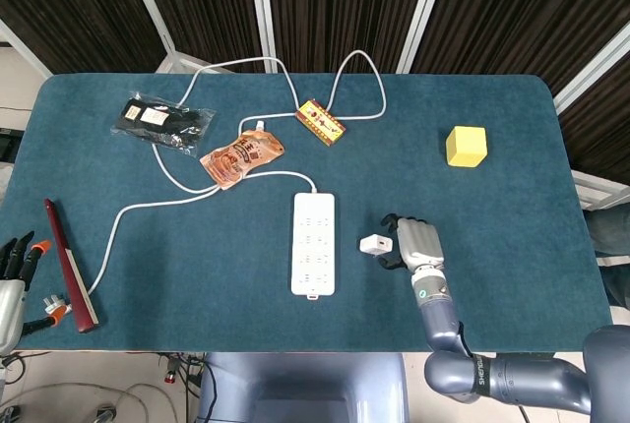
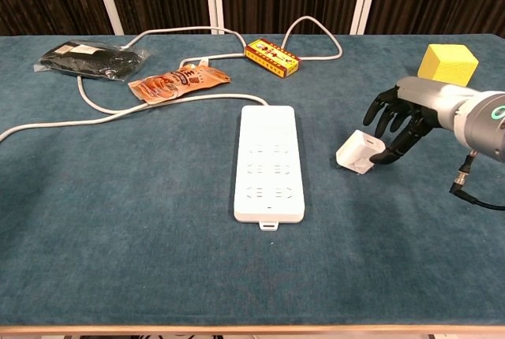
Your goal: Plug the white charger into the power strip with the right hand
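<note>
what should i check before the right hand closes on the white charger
1. Right hand at the white charger: ok, it is right beside the charger's right side with fingers spread.
2. Charger actually gripped: not ok, fingers are not closed around it yet.
3. Prong direction of the charger: cannot tell, too small in both views.
4. Power strip sockets free: ok, nothing is plugged in, and it lies flat to the left of the charger.
5. Path from charger to strip: ok, only bare table between them.
6. Left hand out of the way: ok, it sits at the far left table edge.
</note>
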Tool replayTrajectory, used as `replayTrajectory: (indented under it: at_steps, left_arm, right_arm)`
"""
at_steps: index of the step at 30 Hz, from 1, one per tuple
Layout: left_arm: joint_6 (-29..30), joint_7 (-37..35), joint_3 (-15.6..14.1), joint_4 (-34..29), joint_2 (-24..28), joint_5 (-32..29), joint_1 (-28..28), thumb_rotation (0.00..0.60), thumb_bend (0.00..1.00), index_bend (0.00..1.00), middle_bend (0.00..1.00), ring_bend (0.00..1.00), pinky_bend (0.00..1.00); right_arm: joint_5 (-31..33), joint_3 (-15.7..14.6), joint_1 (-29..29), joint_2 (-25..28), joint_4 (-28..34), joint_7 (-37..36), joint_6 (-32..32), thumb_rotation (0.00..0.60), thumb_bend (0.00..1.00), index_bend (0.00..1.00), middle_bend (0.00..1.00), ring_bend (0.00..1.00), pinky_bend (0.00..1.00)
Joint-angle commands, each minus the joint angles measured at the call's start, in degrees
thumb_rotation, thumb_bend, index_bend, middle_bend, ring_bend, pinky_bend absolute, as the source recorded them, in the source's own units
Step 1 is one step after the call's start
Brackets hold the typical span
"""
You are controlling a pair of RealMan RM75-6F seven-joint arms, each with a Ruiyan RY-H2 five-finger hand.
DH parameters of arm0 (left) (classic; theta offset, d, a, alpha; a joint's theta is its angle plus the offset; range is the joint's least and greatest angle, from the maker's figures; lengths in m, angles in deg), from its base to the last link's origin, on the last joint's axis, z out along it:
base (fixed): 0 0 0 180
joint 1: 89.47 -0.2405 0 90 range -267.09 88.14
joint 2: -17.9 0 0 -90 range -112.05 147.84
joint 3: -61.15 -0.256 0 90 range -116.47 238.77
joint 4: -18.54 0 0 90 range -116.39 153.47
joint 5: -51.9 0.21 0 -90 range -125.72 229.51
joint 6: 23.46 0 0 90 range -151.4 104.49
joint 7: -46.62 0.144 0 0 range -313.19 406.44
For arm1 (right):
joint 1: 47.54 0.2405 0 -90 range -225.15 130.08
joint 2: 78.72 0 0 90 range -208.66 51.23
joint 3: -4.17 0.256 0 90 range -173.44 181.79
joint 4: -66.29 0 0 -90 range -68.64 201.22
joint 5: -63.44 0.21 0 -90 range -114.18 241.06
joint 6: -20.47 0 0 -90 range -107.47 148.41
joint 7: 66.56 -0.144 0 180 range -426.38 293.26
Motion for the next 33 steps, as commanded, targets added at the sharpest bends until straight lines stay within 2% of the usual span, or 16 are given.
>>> replayTrajectory:
  at_steps: [1,15,27,33]
  left_arm:
    - [0.02,0.02,0.06,-0.03,0.0,-0.13,-0.01,0.6,0.1,0.15,0.0,0.0,0.0]
    - [-0.05,-0.04,0.08,0.04,0.01,-0.2,0.06,0.6,0.1,0.15,0.0,0.0,0.0]
    - [0.03,0.04,0.08,0.08,-0.08,-0.14,0.08,0.6,0.1,0.15,0.0,0.0,0.0]
    - [0.04,0.0,0.1,0.1,-0.08,-0.22,0.07,0.6,0.1,0.15,0.0,0.0,0.0]
  right_arm:
    - [-0.41,0.33,-0.48,-0.84,-0.8,-0.13,-0.27,0.6,0.28,0.35,0.39,0.29,0.26]
    - [-3.67,1.19,-2.34,-4.45,-4.7,0.04,0.56,0.6,0.39,0.4,0.42,0.31,0.27]
    - [-5.07,1.75,-3.49,-5.54,-6.06,1.47,-0.55,0.6,0.39,0.41,0.44,0.31,0.27]
    - [-5.4,2.42,-3.82,-6.26,-6.64,1.91,-0.78,0.6,0.41,0.49,0.48,0.34,0.28]
